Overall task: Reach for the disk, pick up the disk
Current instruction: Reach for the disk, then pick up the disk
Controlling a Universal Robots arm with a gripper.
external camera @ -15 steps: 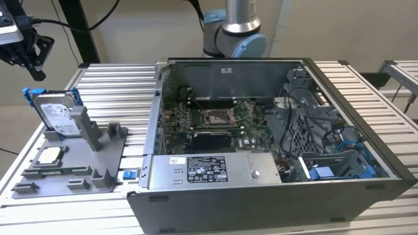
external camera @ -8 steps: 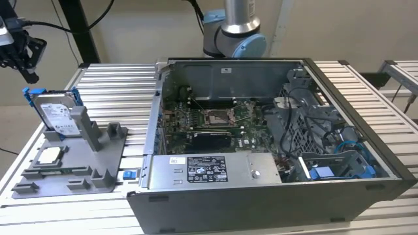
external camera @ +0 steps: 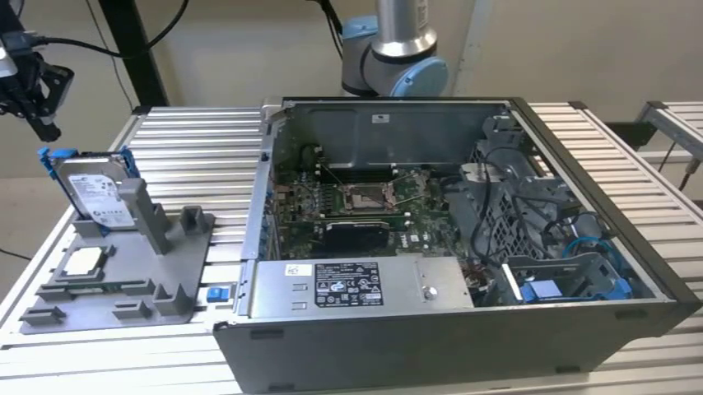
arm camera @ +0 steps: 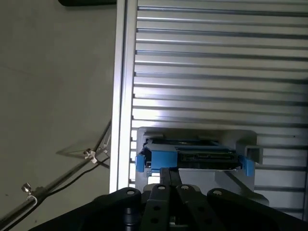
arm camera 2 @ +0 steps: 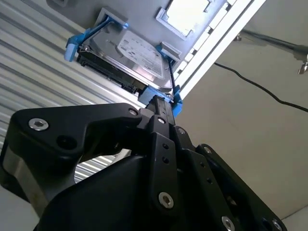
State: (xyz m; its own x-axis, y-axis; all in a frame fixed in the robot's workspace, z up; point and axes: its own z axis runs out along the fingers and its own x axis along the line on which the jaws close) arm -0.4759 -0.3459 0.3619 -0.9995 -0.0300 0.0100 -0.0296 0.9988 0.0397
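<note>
disk (external camera: 94,193) top: free | grey holder post (external camera: 141,214): against its face

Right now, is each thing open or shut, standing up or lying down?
disk, standing on edge in the grey holder, not held.
chip, lying flat in the holder.
computer case, lying on its side, open.
gripper, fingers shut, above the disk, not touching.

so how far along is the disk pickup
Done: nothing finished yet. The disk stands upright in its grey holder, not lifted. In hand: the reach. The gripper hangs above the disk and apart from it, jaws together, holding nothing. Left: the rest of the reach and the whole pickup, since the disk is ungrasped.
</note>
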